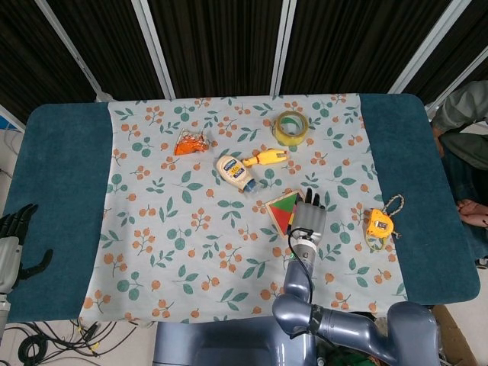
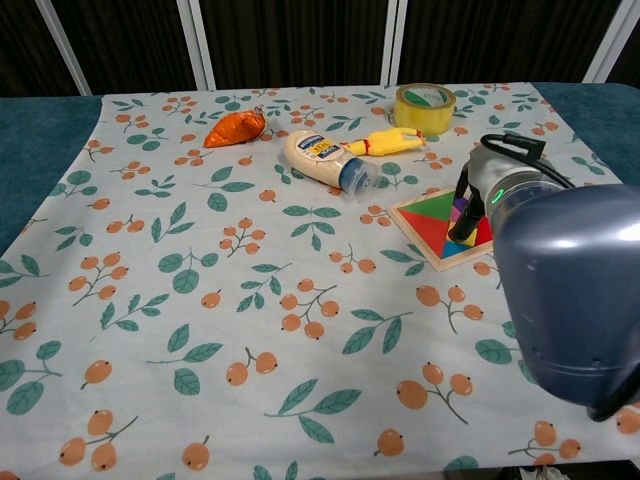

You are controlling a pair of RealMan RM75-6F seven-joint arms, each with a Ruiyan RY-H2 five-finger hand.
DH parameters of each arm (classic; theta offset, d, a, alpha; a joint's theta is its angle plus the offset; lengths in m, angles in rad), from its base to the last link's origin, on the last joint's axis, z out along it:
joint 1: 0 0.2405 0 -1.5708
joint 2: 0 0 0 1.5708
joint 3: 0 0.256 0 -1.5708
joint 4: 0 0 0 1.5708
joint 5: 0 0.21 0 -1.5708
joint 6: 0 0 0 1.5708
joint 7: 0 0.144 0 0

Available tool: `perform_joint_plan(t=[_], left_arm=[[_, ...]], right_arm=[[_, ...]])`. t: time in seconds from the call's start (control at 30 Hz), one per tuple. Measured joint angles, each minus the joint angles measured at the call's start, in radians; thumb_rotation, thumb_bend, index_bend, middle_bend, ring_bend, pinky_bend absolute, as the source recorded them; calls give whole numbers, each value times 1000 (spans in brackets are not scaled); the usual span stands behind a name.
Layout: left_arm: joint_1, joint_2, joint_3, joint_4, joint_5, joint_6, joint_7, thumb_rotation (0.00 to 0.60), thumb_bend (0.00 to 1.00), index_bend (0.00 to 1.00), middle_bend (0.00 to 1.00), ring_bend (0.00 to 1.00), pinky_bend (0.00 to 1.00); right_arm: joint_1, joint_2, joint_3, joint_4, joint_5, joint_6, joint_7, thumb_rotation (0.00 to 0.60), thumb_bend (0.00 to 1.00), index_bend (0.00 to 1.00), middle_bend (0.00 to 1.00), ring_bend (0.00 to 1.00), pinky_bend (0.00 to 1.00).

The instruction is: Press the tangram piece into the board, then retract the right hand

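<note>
A teal desk (image 1: pixel 61 175) under a floral cloth (image 1: pixel 191 252) filled the frame, with the robot's right arm (image 2: pixel 570 280) bulking large at the lower right of the chest view. The right hand (image 1: pixel 309 217) lay palm-down, fingers bent down, over the right half of the tangram board (image 1: pixel 284 211), right of centre in the head view; it gripped nothing that could be seen. The left hand (image 1: pixel 11 248) rested idle at the lower left edge, fingers loosely apart and empty.

The pressing appeared to be under way or nearly finished: the coloured pieces looked level in the frame, though the tangram piece itself lay hidden beneath the hand. The retraction was judged not yet done.

Only the head view showed the left hand, the yellow tape measure (image 1: pixel 378 223) at the right and a bystander's arm at the far right edge. Both views showed the board's (image 2: pixel 440 225) wooden rim, and the chest view alone a dark fingertip touching its surface. Both showed the mayonnaise bottle (image 1: pixel 234 172), tape roll (image 1: pixel 290 127), orange packet (image 1: pixel 190 142) and yellow rubber chicken (image 1: pixel 266 157) above centre.
</note>
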Motion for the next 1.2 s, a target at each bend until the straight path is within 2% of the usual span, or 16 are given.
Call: perform_joint_plan(t=[0.13,0.23,0.37,0.57,0.73,0.97,1.07,1.2], left_arm=[[1,-1,-1,3,-1,2,-1,600,363,0,34,59,7],[1,-2,-1,3,-1,2,2,600,363,0,34,59,7],[1,-4,-1,1,4,9,15,600,363,0,34,59,7],[3,-8,0,-1,12,20,30,600,364,0,32,59,7],[5,-10,3,-4,21,29,45,600,363,0,32,59,7],[7,-14,7,-6,33,39,64,600,363,0,31,59,7],[7,-14,8,-8,35,40,66,600,362,0,30,57,6],[7,-11,13,-12,49,40,68,600,360,0,29,51,6]], right_arm=[[-39,65,-27,-131,-36,20,11,600,200,168,0,0,236],[-89,149,-77,-271,-108,48,34,600,157,120,0,0,236],[-183,293,-179,-451,-284,92,111,600,142,96,0,0,236],[-326,493,-349,-558,-579,130,323,600,137,80,0,0,236],[-425,607,-462,-549,-749,146,522,600,137,80,0,0,236],[-554,714,-591,-410,-915,177,765,600,137,80,0,0,236],[-596,736,-630,-341,-962,187,832,600,137,79,0,0,236],[-630,745,-651,-267,-1005,194,861,600,136,80,0,0,236]])
